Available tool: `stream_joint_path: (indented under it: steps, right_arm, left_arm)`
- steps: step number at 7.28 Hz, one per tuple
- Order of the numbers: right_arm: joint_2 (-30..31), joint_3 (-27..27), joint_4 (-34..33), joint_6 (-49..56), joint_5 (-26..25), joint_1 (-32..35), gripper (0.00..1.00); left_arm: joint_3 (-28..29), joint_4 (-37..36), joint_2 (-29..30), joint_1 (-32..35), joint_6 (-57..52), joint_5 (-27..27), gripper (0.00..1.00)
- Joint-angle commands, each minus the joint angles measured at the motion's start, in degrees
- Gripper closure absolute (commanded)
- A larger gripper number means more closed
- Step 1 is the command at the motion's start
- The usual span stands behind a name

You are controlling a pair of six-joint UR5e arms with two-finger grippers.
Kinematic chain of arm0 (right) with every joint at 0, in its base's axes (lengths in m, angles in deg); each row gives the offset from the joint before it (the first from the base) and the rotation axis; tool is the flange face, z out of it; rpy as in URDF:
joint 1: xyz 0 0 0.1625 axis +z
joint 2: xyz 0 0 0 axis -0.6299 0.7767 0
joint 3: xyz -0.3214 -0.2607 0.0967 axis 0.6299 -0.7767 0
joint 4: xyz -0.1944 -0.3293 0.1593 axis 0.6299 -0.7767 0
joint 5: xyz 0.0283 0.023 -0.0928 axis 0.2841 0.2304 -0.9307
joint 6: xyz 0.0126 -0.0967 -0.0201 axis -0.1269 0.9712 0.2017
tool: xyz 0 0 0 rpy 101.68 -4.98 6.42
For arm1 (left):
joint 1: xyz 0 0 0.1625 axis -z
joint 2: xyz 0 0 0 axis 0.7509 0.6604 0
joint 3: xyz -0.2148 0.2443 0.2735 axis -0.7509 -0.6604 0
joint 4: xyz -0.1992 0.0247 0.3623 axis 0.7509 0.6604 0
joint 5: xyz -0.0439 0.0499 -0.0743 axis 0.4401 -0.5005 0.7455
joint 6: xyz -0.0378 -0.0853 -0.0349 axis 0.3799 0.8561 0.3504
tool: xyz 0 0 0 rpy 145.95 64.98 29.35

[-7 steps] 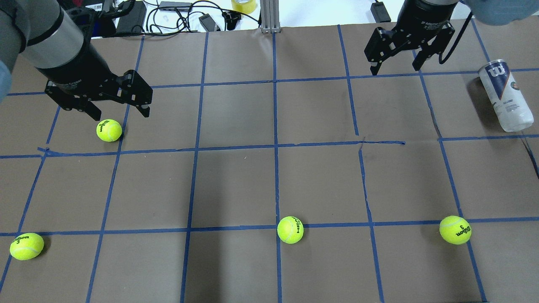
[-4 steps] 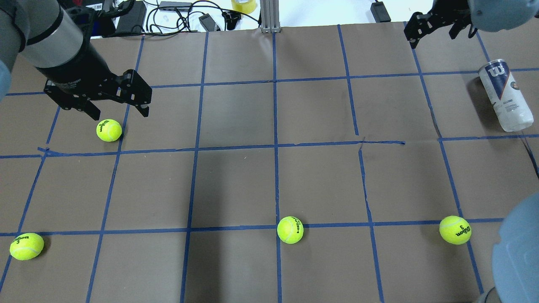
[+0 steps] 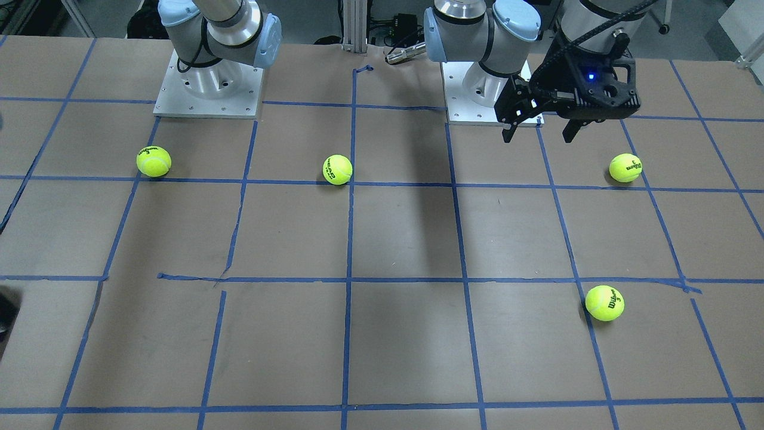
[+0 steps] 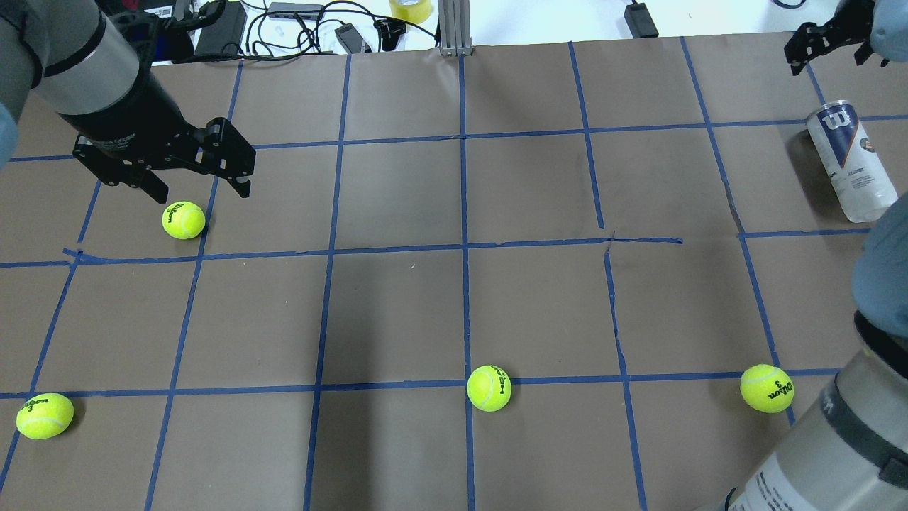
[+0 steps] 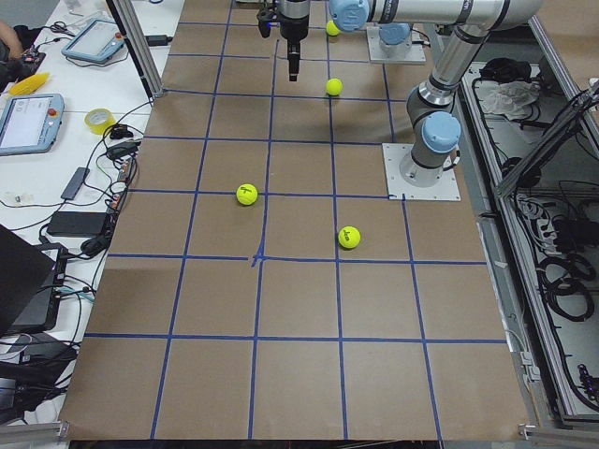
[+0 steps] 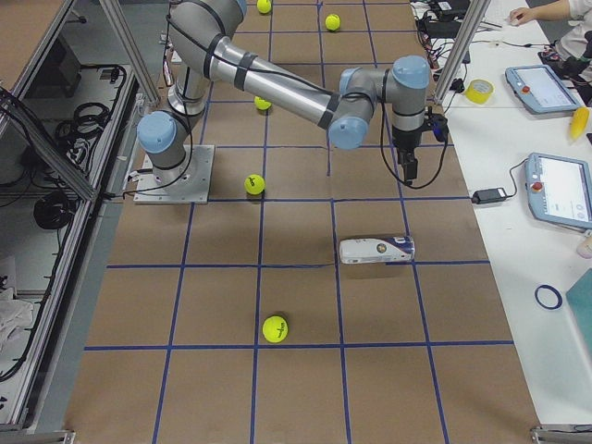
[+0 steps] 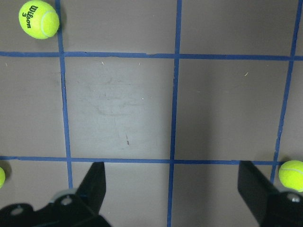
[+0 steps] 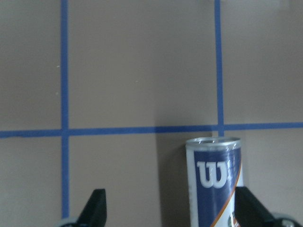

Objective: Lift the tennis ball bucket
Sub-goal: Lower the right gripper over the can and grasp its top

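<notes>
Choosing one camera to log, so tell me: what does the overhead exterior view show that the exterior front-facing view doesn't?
Only overhead: the tennis ball bucket lying on its side near the table's right edge, with the right gripper beyond it. Only front-facing: both arms' mounting plates. Both: four tennis balls and the open left gripper above the table.

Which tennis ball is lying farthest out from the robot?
The ball on the robot's left, over a grid row beyond the rest. The other four line up nearer the robot.
</notes>
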Motion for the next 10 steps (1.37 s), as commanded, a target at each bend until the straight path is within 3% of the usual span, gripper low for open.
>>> stream_joint_path:
  steps: [1,2,4,9,10]
  right_arm:
    - [-9.11,-7.09,-0.37,4.2,5.15,-4.84,0.07]
    - [-10.71,-6.93,-0.37,6.47,8.99,-6.6,0.07]
    - [-13.61,-6.75,-2.55,9.73,10.17,-8.72,0.08]
    - [-14.33,-6.23,-1.43,7.28,10.35,-8.2,0.07]
    - [-14.68,-6.14,-0.47,8.41,12.44,-8.28,0.07]
  left_arm:
    - [0.0,0.0,-0.09,-0.08,0.0,-0.02,0.0]
    - [0.0,0.0,-0.09,0.0,0.0,-0.02,0.0]
    - [0.0,0.0,-0.18,0.0,0.0,-0.02,0.0]
    - [-0.17,0.18,-0.26,0.0,-0.09,-0.81,0.0]
    - [-0.18,0.18,-0.26,0.0,-0.09,-0.81,0.0]
